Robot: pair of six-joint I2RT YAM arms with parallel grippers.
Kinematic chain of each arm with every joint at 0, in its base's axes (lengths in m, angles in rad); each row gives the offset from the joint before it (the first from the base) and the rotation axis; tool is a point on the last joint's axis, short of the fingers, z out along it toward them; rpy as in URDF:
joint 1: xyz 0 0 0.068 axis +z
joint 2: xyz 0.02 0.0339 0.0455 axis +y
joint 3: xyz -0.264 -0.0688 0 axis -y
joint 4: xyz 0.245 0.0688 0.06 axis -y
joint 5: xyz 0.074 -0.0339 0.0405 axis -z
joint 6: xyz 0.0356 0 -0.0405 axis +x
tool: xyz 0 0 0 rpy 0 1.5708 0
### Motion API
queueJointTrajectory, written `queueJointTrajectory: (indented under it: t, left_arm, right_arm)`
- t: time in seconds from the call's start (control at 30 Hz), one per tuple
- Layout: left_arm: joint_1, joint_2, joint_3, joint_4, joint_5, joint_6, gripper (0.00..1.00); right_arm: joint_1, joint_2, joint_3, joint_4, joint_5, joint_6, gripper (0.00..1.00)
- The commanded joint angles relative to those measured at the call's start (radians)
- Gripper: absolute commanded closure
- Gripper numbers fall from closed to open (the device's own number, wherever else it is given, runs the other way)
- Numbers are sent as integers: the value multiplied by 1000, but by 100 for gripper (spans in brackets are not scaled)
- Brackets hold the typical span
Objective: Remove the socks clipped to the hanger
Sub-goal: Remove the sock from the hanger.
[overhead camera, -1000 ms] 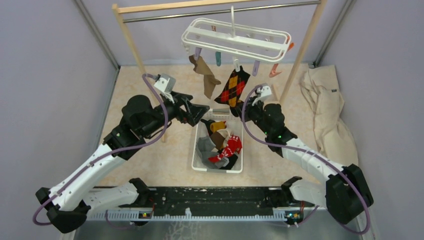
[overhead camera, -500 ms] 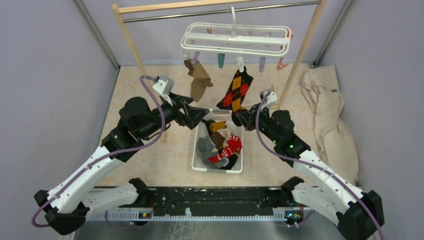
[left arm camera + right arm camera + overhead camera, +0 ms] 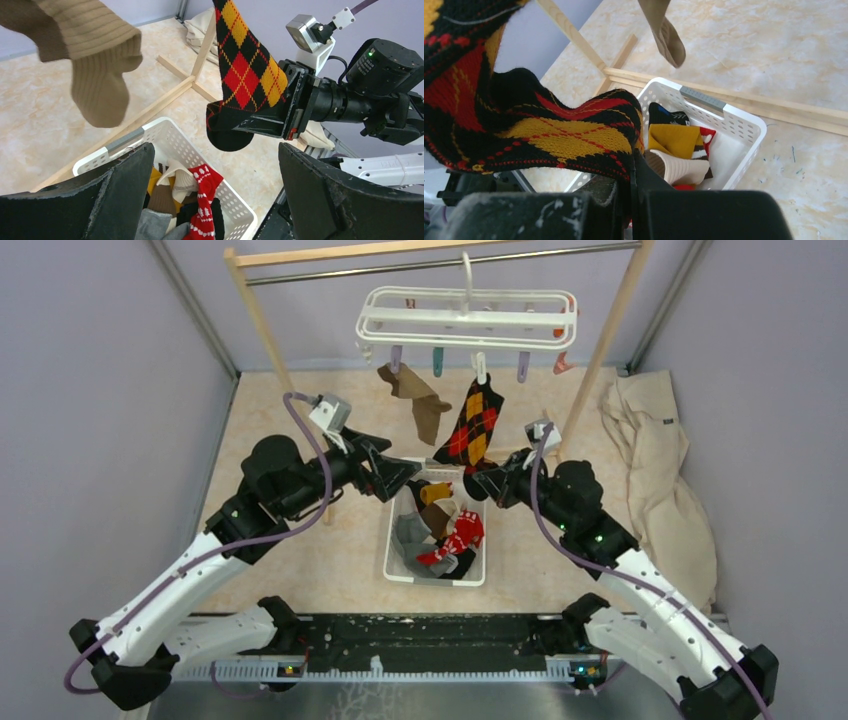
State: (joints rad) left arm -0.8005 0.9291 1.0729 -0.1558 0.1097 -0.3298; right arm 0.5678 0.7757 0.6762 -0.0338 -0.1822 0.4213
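Observation:
The white hanger (image 3: 465, 318) hangs from the metal rod with two socks clipped to it: a tan sock (image 3: 420, 400) at left and a dark argyle sock (image 3: 472, 427) at middle. My right gripper (image 3: 482, 480) is shut on the argyle sock's toe end (image 3: 569, 137), which stretches up to its clip. My left gripper (image 3: 400, 475) is open and empty, beside the basket's far-left corner; in the left wrist view the tan sock (image 3: 95, 75) and the argyle sock (image 3: 245, 70) hang ahead of it.
A white basket (image 3: 400, 565) on the floor below the hanger holds several removed socks, red patterned, mustard, grey, brown. The wooden rack's posts (image 3: 262, 320) and foot bars flank the hanger. A large beige cloth (image 3: 650, 460) lies at the right.
The right arm has drawn back toward me with the argyle sock's toe in its jaws, pulling the sock taut. The hanger has swung level. The left arm barely moved.

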Motion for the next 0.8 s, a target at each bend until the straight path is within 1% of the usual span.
queueJointTrajectory:
  t: [0.0, 0.33, 0.63, 0.77]
  left_arm:
    - [4, -11, -23, 40, 24, -22, 1]
    - [4, -18, -71, 47, 19, -32, 1]
    - [4, -31, -198, 29, -37, -77, 1]
    - [4, -19, -287, 60, -33, -101, 1]
  right_arm:
    - [7, -36, 38, -10, -14, 5, 100]
    - [7, -34, -8, -5, 1, 2, 100]
    - [7, 0, -37, 14, -3, -3, 100]
    - [7, 6, -52, 24, -5, -3, 100]
